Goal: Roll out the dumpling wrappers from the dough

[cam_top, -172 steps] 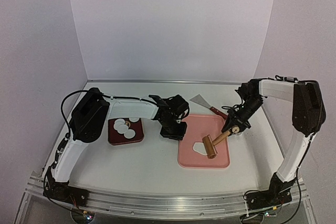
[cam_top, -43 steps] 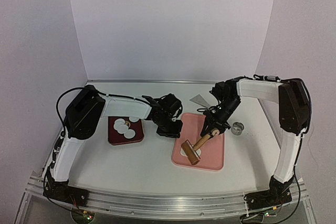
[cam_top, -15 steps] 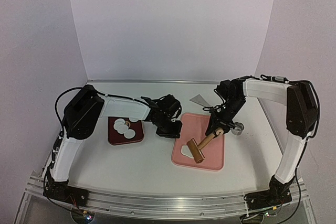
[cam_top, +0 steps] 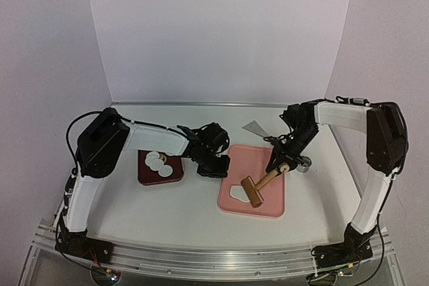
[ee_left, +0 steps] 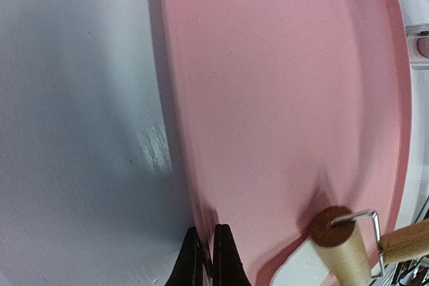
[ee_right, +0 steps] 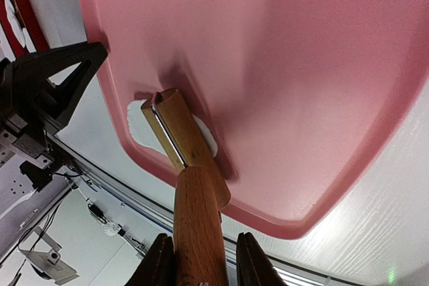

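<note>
Left end effector [ee_left: 209, 236] closed tight, right end effector [ee_right: 201, 262] clamping the rolling pin [ee_right: 182, 135].

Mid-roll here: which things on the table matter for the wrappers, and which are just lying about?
In the job: dough, rolling pin, pink board, dumpling wrappers, red plate.
Lying about: scraper, metal ring cutter.

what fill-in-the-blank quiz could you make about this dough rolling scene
1. The right gripper holds the roller by its wooden ___.
2. The roller's drum rests on the dough on the ___ tray.
3. The left gripper, at the tray's edge, is ___.
4. The dumpling wrappers lie on a dark red plate to the tray's ___.

Missing words: handle; pink; shut; left
</note>
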`<state>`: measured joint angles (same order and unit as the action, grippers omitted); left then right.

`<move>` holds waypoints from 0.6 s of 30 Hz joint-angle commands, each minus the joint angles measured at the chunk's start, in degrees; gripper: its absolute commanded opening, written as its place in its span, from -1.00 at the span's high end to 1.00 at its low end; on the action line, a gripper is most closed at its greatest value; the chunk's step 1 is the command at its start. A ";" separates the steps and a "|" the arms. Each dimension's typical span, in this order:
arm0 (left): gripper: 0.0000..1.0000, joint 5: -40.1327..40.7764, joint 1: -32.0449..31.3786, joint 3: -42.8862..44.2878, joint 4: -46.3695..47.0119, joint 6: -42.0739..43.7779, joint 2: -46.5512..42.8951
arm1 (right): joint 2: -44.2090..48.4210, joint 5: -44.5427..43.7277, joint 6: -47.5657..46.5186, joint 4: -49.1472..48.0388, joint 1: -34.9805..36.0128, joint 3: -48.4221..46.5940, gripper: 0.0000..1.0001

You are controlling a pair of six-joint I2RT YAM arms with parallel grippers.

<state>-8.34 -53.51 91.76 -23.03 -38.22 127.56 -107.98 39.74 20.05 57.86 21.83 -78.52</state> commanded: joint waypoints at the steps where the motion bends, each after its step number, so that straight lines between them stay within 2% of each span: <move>1: 1.00 1.90 0.07 -1.81 -4.45 0.82 -2.29 | -6.27 -17.83 0.44 1.12 1.78 0.25 1.00; 4: 1.00 0.82 0.01 0.02 -4.49 1.46 -0.98 | -9.29 -16.60 1.92 0.79 5.86 -2.69 1.00; 8: 1.00 2.00 -0.01 1.02 -3.91 0.44 -0.74 | -11.48 -17.01 1.66 1.49 7.72 -4.15 1.00; 11: 1.00 2.64 0.02 0.77 -3.84 -0.40 -0.97 | -10.19 -19.98 1.05 2.57 7.45 -3.68 1.00; 18: 1.00 2.60 -0.02 -2.16 -1.81 -1.40 -2.40 | -5.95 -22.03 -1.44 4.49 1.47 -2.34 1.00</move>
<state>-7.34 -53.76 91.35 -23.30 -39.04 127.13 -112.72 41.15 19.69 58.66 27.06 -83.99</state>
